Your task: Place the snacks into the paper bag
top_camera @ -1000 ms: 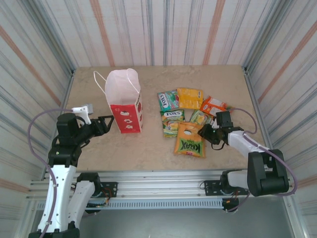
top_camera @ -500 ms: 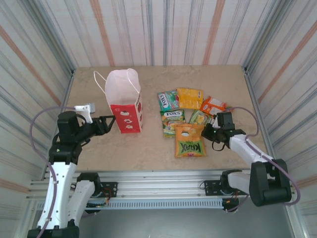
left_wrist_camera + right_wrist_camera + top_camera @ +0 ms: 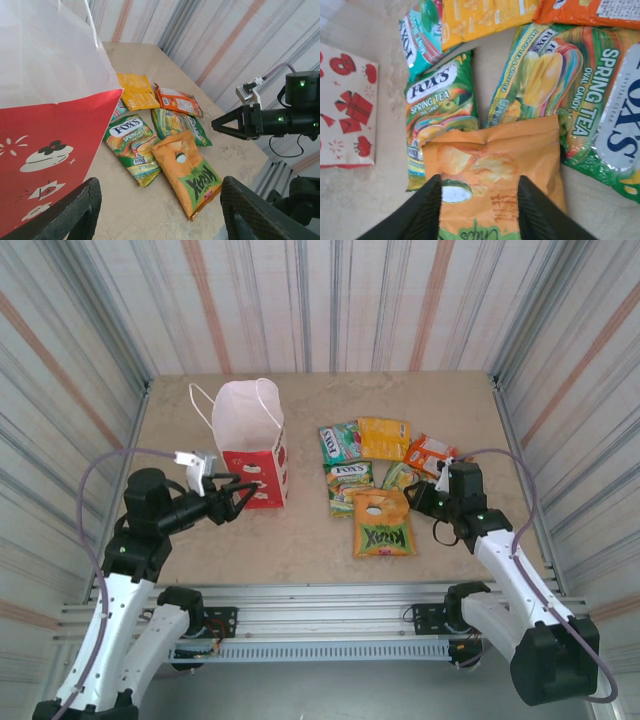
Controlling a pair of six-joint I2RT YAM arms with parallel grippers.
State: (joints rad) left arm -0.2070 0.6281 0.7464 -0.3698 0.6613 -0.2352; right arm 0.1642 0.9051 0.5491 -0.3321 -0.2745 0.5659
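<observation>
Finds left claw [image 3: 243, 498], jaws apart, nearer the paper bag [image 3: 248, 425] than before, right claw [image 3: 480, 185] likewise apart above the crinkled glossy pouch [image 3: 381, 525], now squarer on the counter [image 3: 300, 540].

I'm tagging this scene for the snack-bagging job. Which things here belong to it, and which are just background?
Part of the job:
- paper bag
- KRAX pouch
- green FOX'S packets
- yellow packet
- orange packet

Just there:
- table
- striped walls
- metal rail
</observation>
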